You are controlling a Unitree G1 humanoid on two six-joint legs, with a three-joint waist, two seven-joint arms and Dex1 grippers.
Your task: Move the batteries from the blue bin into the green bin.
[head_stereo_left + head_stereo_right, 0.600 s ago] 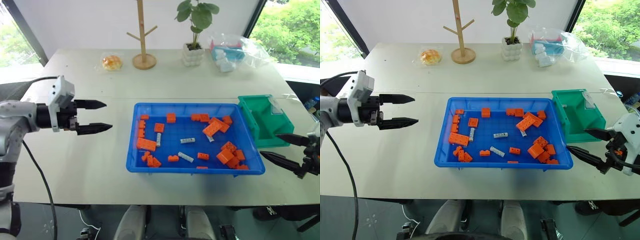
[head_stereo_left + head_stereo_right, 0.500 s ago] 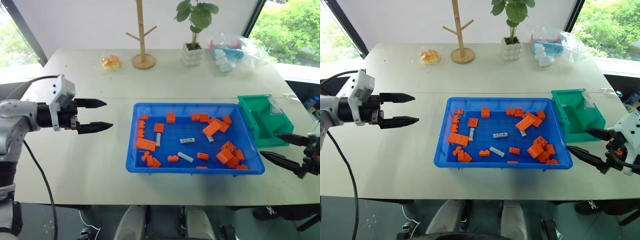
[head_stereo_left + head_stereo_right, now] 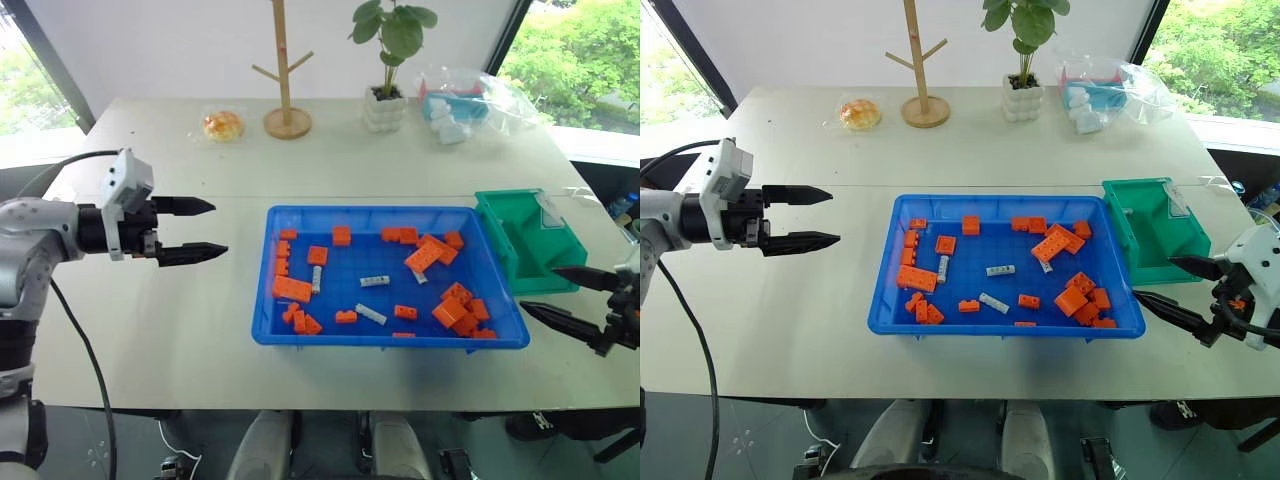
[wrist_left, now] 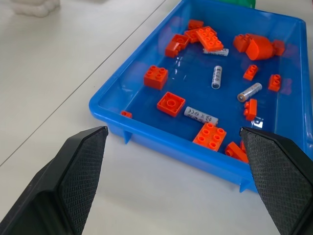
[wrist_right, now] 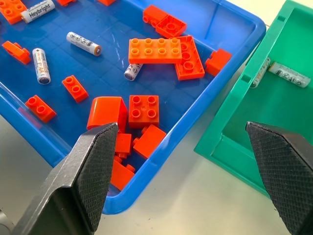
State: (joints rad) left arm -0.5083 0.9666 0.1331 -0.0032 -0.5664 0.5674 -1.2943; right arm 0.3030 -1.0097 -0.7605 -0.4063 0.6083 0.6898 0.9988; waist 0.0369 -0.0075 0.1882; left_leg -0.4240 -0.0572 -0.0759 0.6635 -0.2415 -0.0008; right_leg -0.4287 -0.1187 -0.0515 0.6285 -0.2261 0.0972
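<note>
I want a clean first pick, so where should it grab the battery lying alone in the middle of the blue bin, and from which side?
Grip the battery at mid-length, coming straight down. It lies flat on the bare floor of the blue bin, long sides clear of the orange bricks, so the jaws should probably fit astride its slim body.

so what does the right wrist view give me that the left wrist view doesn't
Right wrist view, not the left: the inside of the green bin, with a labelled battery already lying in it.

Left wrist view, not the right: a wide stretch of bare table beside the blue bin, and what looks like the base of the white pot at the far edge.

Both: the blue bin seen from opposite ends, with loose batteries scattered among orange bricks on its floor.
</note>
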